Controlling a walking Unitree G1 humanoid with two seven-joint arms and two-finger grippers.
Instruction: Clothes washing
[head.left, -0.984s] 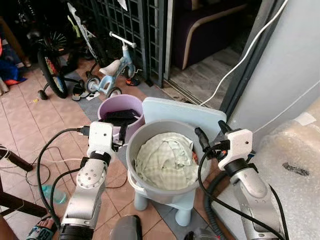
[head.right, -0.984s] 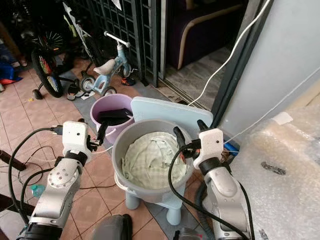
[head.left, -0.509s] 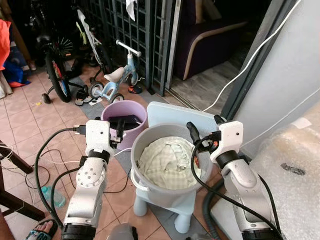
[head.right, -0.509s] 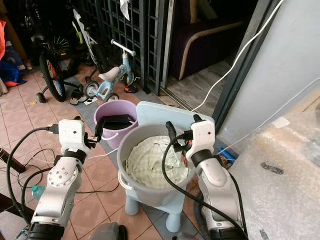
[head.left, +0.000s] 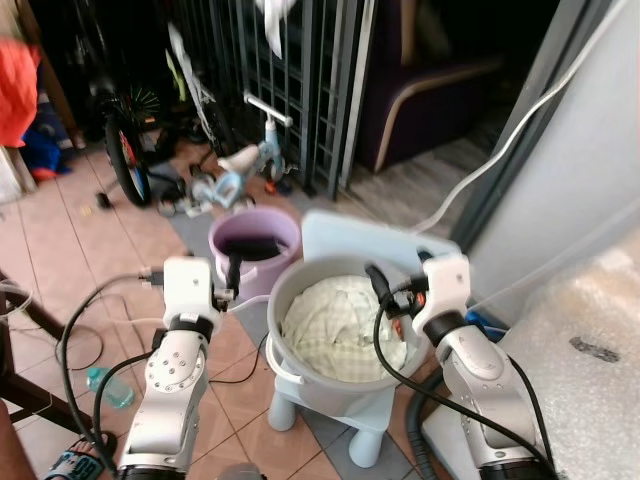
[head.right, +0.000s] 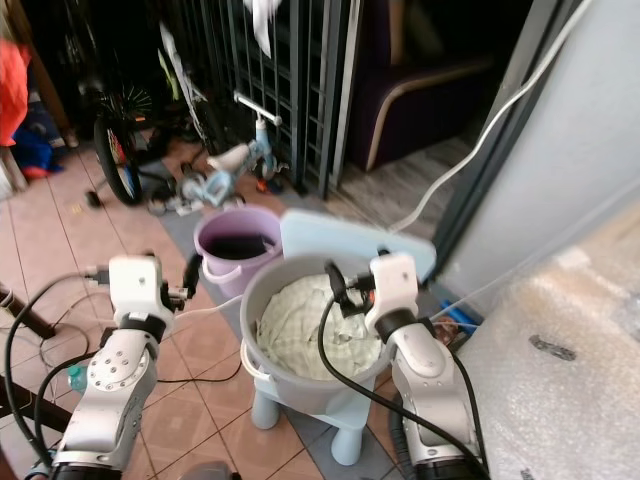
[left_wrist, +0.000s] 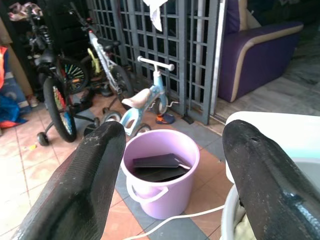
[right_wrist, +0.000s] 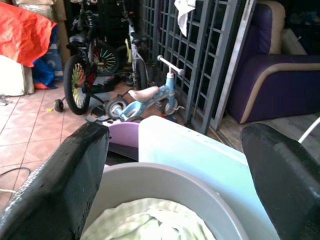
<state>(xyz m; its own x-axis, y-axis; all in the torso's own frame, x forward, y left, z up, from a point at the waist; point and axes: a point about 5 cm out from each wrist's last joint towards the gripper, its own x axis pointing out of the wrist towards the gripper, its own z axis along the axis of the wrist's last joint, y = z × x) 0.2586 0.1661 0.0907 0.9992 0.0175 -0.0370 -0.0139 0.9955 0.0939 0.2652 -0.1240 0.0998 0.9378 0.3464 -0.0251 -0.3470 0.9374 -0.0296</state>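
A grey tub (head.left: 283, 295) stands on a light blue stool (head.left: 372, 234) and holds a pale checked cloth (head.left: 335, 322). My right gripper (head.left: 400, 270) hovers open over the tub's right rim, with nothing between its fingers. The right wrist view looks across the tub rim (right_wrist: 165, 172) and the cloth (right_wrist: 145, 222). My left gripper (head.left: 229, 276) is open and empty, just left of the tub. It points at a purple bucket (left_wrist: 165, 197) that has a dark flat item inside.
Behind the bucket (head.left: 222, 232) stand a child's balance bike (head.left: 240, 165), a bicycle (head.left: 125, 140) and a metal gate (head.left: 300, 70). A bubble-wrapped object (head.left: 590, 340) fills the right side. Black cables and a bottle (head.left: 100, 385) lie on the tiled floor at the left.
The camera has lifted and shifted. My right gripper has moved a little left, further over the tub's rim. The left gripper stays beside the tub.
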